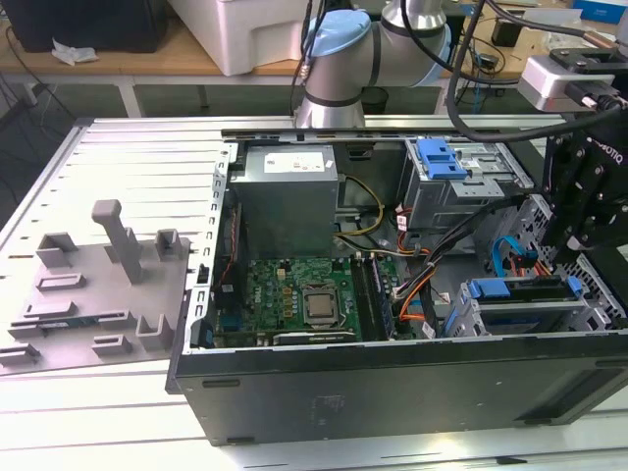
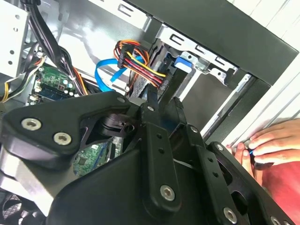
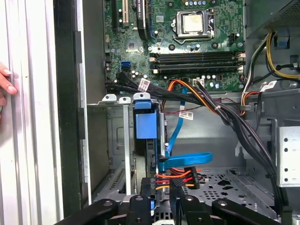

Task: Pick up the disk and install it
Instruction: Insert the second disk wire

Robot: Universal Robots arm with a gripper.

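While I'm hovering my gripper point(image 3: 161, 208) over the drive cage point(image 1: 520, 319) at the open PC case's point(image 1: 392, 392) front corner, the disk point(image 3: 145, 126) is looking already slotted in there on its blue carrier; my fingers are partly open, can't tell if they're gripping anything, and cabling may be left.

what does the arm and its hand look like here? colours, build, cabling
In the exterior view the arm has silver tube sections and light blue joint caps, with black cables looping toward the wrist. The hand is matte black and boxy, a silver-grey camera block above it. In the second wrist view, its black linkage bars carry silver screws.
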